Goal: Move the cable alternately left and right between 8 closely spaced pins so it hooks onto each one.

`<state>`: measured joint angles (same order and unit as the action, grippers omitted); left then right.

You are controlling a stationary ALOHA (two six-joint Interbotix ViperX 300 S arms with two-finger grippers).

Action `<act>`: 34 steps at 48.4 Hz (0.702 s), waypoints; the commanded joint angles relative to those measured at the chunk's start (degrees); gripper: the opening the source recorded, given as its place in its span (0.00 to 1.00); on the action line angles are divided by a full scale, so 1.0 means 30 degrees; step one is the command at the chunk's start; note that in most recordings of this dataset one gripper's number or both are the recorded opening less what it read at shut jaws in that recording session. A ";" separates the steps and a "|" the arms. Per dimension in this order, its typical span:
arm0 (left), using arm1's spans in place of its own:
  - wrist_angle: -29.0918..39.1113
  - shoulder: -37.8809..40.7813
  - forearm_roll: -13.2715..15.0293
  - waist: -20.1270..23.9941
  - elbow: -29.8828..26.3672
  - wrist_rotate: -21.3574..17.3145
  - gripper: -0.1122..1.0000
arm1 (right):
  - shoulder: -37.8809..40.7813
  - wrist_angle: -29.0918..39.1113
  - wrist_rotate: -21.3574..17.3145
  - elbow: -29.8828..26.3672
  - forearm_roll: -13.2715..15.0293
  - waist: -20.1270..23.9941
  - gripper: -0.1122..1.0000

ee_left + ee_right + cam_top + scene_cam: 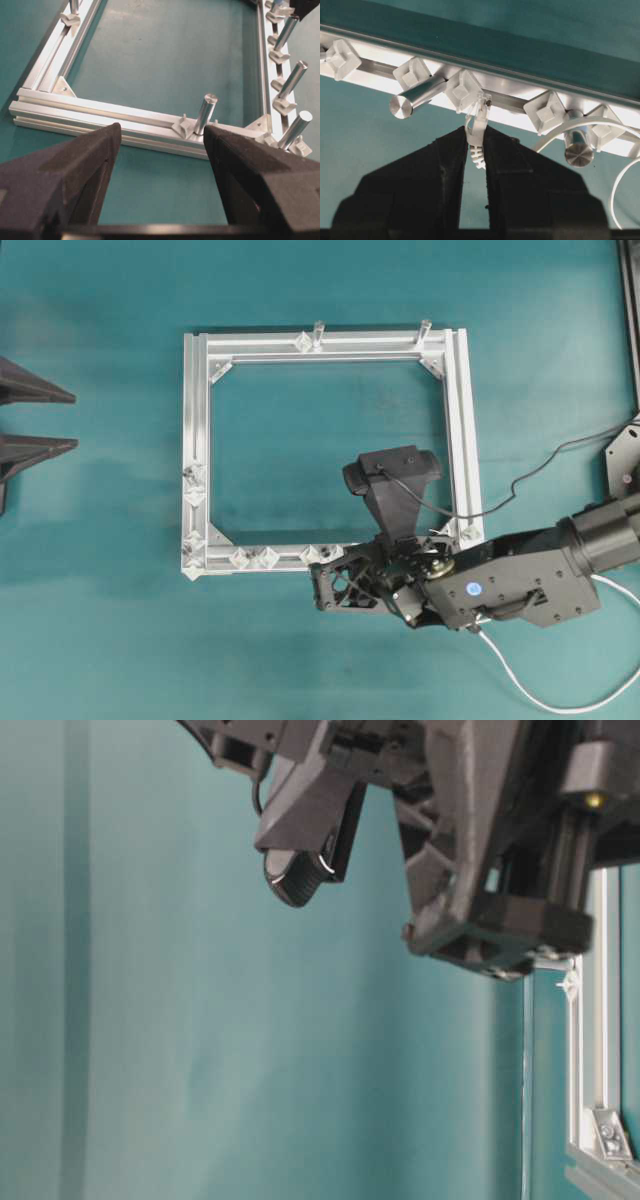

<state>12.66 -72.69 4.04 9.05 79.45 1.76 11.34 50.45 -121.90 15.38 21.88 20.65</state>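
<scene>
My right gripper (476,131) is shut on the whitish plug (479,137) of the cable (570,126). The plug's tip touches a diamond-shaped pin (465,89) on the frame rail. Behind the plug the white cable curves round a round post (579,149) at the right. More pins (546,111) sit along the same rail. From overhead, the right gripper (335,578) is at the frame's near rail beside the pins (268,558), and the cable (525,685) trails off behind the arm. My left gripper (162,132) is open and holds nothing, just off the frame (100,112).
The square aluminium frame (196,420) lies flat on the teal table. Two round posts (318,335) stand on its far rail, and more posts (287,80) line another rail. My left gripper (76,421) stays at the far left. A dark camera wire (520,480) crosses the right rail.
</scene>
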 commanded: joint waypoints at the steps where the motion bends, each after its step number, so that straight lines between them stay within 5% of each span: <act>1: -0.0176 0.0117 -0.0029 0.0000 -0.0234 0.0146 0.74 | -0.0234 0.0059 -0.0029 -0.0381 0.0059 0.0117 0.22; 34: -0.0176 0.0117 -0.0029 0.0000 -0.0234 0.0146 0.74 | -0.0234 0.0000 -0.0117 -0.0381 -0.0029 0.0381 0.22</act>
<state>12.66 -72.69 4.04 9.14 79.37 1.76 11.43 50.54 -122.17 15.38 21.88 21.01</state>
